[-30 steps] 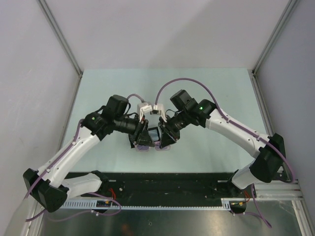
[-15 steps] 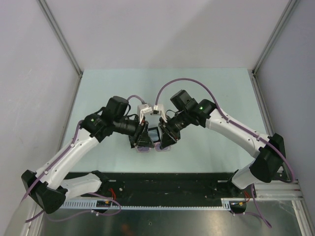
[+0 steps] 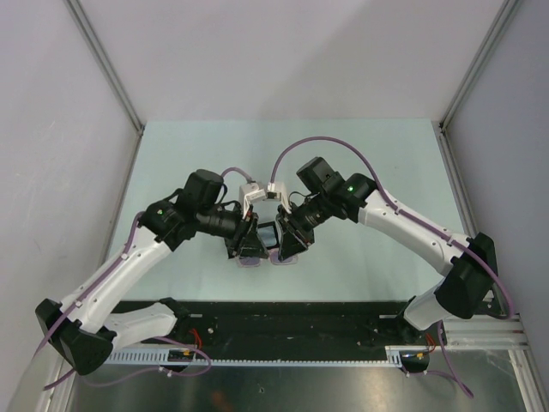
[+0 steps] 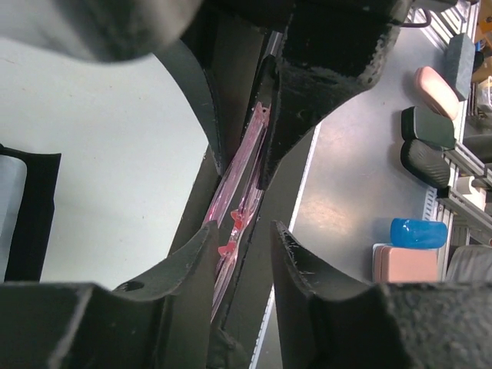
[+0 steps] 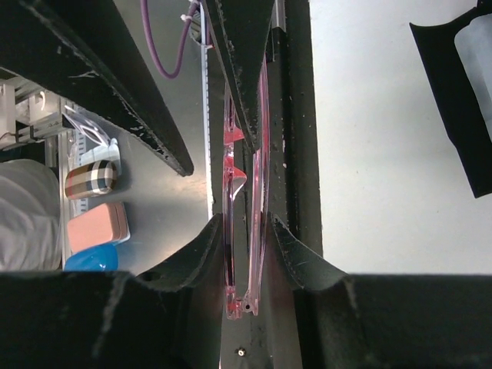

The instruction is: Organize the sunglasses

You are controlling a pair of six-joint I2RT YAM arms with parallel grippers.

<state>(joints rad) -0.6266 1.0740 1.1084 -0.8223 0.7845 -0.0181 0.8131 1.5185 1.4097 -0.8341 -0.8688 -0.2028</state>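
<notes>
The sunglasses (image 5: 238,178) look light and brittle; hold the folded frame, not the lenses. The right gripper (image 5: 244,223) clamps it, while the left gripper (image 4: 242,231) straddles it, contact unclear.

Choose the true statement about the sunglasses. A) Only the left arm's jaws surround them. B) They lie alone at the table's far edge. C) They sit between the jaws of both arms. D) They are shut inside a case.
C: each wrist view shows the sunglasses edge-on between that arm's jaws, left gripper and right gripper alike.
</notes>
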